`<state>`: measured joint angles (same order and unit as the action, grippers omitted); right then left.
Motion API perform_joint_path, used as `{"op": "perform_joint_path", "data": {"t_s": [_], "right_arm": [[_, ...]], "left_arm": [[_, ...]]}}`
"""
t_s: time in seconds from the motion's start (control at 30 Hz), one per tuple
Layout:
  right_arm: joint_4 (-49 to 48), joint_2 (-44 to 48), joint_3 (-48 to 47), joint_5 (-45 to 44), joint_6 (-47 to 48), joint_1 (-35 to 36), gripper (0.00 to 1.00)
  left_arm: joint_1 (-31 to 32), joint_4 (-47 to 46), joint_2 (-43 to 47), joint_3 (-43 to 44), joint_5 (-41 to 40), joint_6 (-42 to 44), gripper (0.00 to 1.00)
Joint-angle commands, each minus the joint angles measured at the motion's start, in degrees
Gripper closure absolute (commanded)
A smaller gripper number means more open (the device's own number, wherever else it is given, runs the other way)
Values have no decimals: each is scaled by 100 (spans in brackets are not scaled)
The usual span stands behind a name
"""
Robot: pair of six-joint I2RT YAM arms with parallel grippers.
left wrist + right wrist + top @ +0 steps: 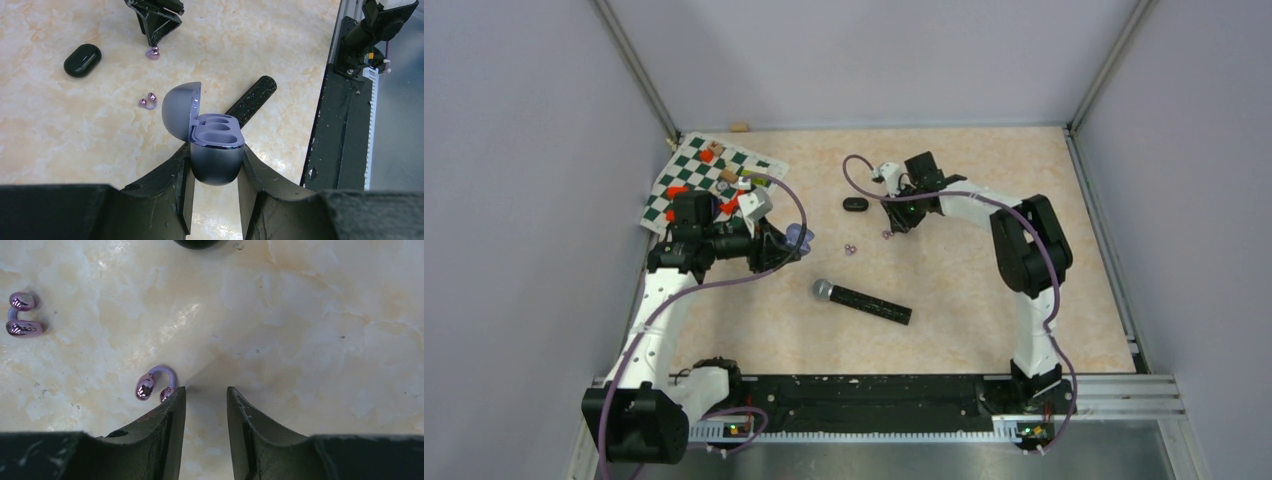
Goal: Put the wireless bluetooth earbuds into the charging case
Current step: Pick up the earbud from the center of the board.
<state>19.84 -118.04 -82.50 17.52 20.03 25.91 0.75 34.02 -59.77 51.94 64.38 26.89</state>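
My left gripper is shut on the purple charging case, held above the table with its lid open and both wells empty. One purple earbud lies on the table just outside the left fingertip of my right gripper, which is open with nothing between its fingers. A second purple earbud lies further left. A closed black case lies nearby. No black earbuds show.
A black microphone lies mid-table in front of the arms. A green chessboard mat with small coloured pieces sits at the back left. Grey walls surround the table.
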Motion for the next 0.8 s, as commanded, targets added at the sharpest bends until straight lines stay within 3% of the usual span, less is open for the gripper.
{"op": "perform_joint_path", "data": {"t_s": [0.0,0.77], "right_arm": [[306,-20,-233,143,371,253,65],[956,122,-368,508,752,550,66]], "left_arm": [[-40,-184,110,-38,233,-7,100],[-40,-186,135,-44,297,-8,100]]}}
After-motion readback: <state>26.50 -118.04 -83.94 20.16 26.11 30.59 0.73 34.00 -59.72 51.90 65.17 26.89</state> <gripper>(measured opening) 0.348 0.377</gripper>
